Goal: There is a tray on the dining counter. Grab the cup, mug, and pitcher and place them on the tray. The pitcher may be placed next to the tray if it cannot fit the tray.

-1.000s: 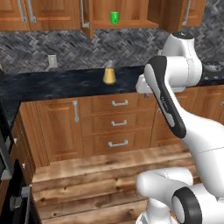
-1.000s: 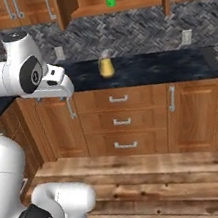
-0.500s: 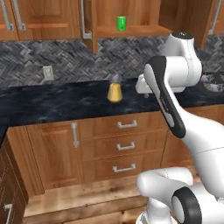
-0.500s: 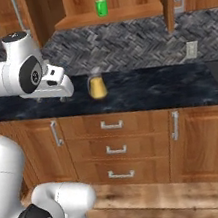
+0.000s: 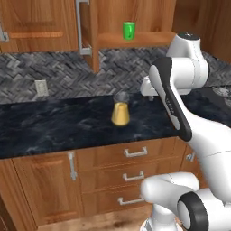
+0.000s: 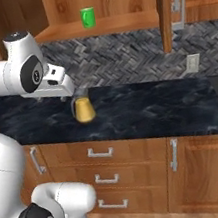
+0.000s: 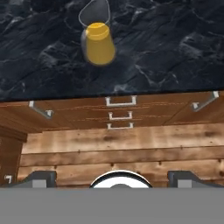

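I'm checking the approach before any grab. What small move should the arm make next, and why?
Probably ease the gripper forward and down toward the pitcher. Its jaws are open and empty, hanging over the floor short of the drawer fronts, while the pitcher stands upright on the black counter ahead, untouched.

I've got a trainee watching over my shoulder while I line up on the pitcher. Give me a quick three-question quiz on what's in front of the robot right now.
1. True or false: the pitcher stands upright on the black counter.
2. Where is the green mug?
A. on the open cabinet shelf above the counter
B. on the counter beside the pitcher
C. on the floor
3. Fill in: the gripper is ____ and holds nothing.

Key: 1 true; 2 A; 3 open.
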